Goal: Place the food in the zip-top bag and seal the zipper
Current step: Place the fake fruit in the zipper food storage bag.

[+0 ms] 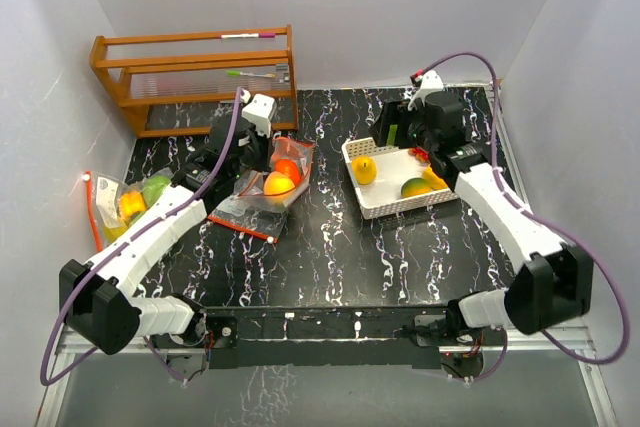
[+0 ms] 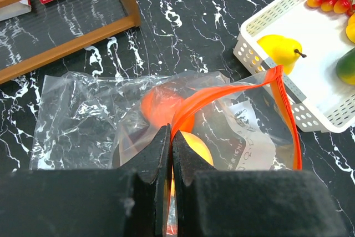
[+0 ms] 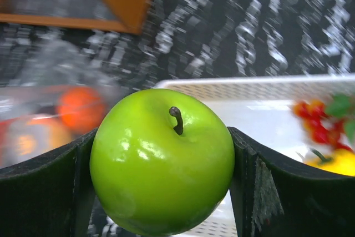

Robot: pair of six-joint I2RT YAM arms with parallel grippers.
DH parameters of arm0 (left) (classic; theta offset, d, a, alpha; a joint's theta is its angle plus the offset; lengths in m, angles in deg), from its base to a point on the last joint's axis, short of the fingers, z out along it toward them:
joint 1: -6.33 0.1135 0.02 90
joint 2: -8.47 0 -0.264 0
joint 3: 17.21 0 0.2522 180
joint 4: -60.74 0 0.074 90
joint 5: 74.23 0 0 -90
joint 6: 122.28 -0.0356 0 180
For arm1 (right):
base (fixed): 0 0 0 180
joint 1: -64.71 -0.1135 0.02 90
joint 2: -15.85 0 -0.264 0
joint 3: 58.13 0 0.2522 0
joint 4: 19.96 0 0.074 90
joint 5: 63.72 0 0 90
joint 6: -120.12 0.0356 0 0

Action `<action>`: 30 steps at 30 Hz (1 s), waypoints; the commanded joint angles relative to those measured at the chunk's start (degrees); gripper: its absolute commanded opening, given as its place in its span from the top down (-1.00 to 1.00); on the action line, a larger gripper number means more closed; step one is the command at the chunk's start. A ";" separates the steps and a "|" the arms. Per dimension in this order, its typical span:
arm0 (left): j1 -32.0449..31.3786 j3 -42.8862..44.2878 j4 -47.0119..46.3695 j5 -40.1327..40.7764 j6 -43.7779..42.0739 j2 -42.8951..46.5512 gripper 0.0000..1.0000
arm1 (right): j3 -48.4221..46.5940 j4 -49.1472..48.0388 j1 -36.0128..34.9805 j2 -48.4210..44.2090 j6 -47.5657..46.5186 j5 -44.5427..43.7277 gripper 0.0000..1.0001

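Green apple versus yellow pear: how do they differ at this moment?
The green apple is round; the yellow pear tapers to a neck. The green apple is clamped in the right gripper; the yellow pear lies loose in the white basket. Both are glossy, dark-stemmed and outside the bag.

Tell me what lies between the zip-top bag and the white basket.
Nothing lies there. In the top view, only bare black table separates the bag from the basket.
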 commanded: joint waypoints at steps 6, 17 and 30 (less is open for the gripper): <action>0.57 0.07 -1.53 -3.94 1.64 -0.41 1.00 | -2.61 -14.69 -14.54 -3.22 8.63 17.38 0.03; 0.99 -0.12 -2.56 -6.55 2.68 0.63 1.00 | 0.92 -27.12 -23.26 2.36 18.38 12.25 0.03; 2.12 -0.18 -3.13 -8.59 3.72 1.43 1.00 | -4.57 -17.33 -27.60 9.87 16.69 -2.77 -0.57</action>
